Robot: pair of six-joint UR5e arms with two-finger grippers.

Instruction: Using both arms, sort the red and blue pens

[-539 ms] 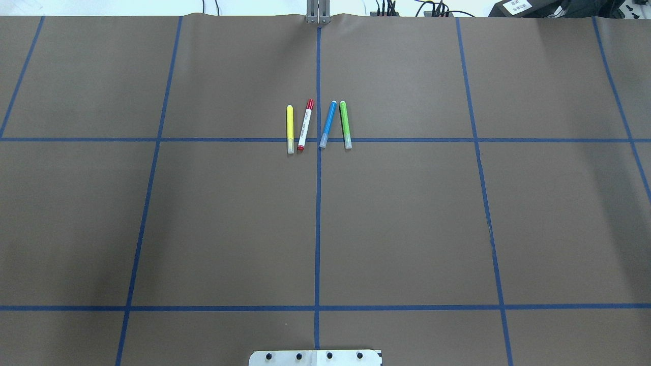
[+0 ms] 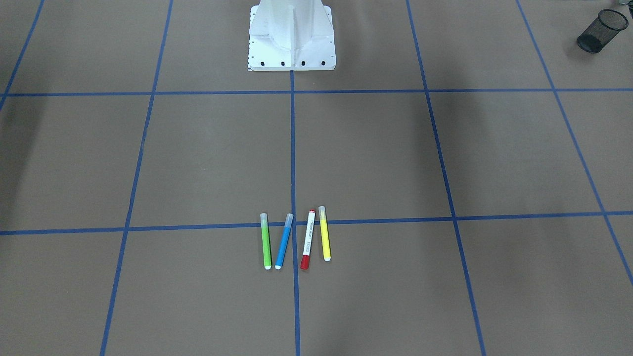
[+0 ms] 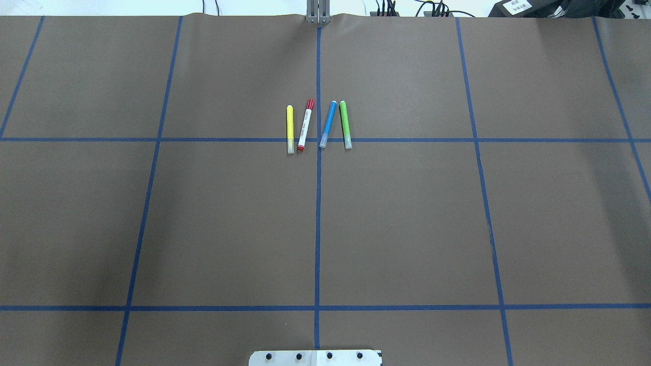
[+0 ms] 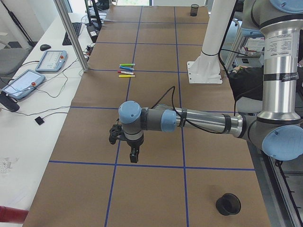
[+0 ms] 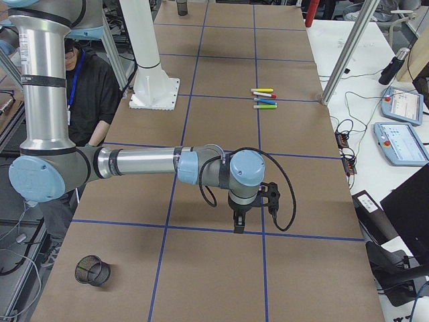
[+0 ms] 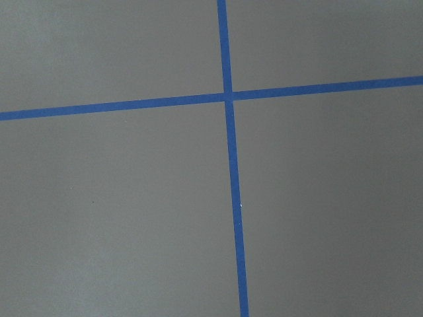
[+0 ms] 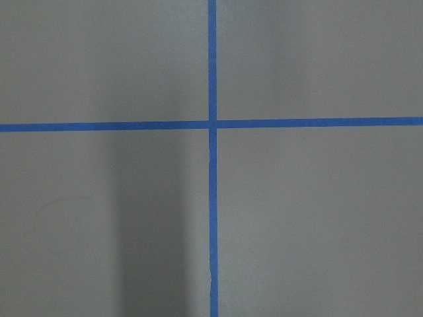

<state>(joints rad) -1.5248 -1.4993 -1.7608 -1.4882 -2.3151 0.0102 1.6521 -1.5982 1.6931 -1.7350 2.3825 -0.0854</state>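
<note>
Four markers lie side by side across a blue tape line at the table's middle. The red pen (image 3: pixel 305 125) (image 2: pixel 307 239) has a white barrel and a red cap. The blue pen (image 3: pixel 328 124) (image 2: pixel 284 241) lies just across the centre line from it. My left gripper (image 4: pixel 134 155) hangs fingers down over the near end of the table, far from the pens (image 4: pixel 126 70). My right gripper (image 5: pixel 238 223) hangs the same way at the opposite end, also far from the pens (image 5: pixel 264 98). I cannot tell whether either is open or shut. Both wrist views show only brown paper and tape.
A yellow marker (image 3: pixel 290 129) and a green marker (image 3: pixel 345 124) flank the two pens. A black mesh cup (image 4: pixel 228 204) stands near the left arm's end, another mesh cup (image 5: pixel 92 270) at the right arm's end. The white pedestal (image 2: pixel 292 39) stands at the robot's edge. A person (image 5: pixel 87 87) sits beside it.
</note>
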